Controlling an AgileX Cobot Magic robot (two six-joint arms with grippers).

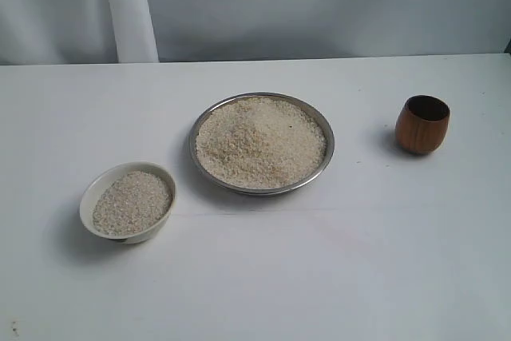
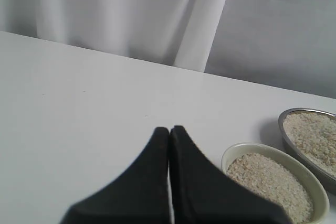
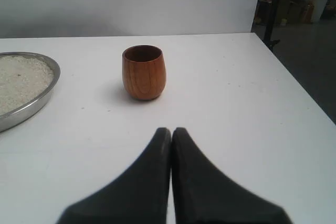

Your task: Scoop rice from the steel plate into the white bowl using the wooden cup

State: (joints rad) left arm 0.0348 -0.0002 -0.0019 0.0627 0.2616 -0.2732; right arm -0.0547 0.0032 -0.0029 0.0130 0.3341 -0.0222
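white table [image 1: 335, 277]: bowl [image 1: 86, 199] left, plate [image 1: 330, 149] of rice [image 1: 259, 141] centre, cup [image 1: 422, 125] right; left gripper [image 2: 169, 132] and right gripper [image 3: 171, 132] hover, clenched, empty.

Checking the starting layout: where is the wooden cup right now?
In the exterior view the wooden cup stands upright on the table, right of the steel plate and apart from it; the right wrist view shows it beyond the right gripper.

We see a shiny metal steel plate [image 1: 328, 152] and a glossy white bowl [image 1: 87, 198]. The wooden cup [image 1: 421, 129] shows smooth, satin grain; the rice [image 1: 259, 143] looks matt and gritty.
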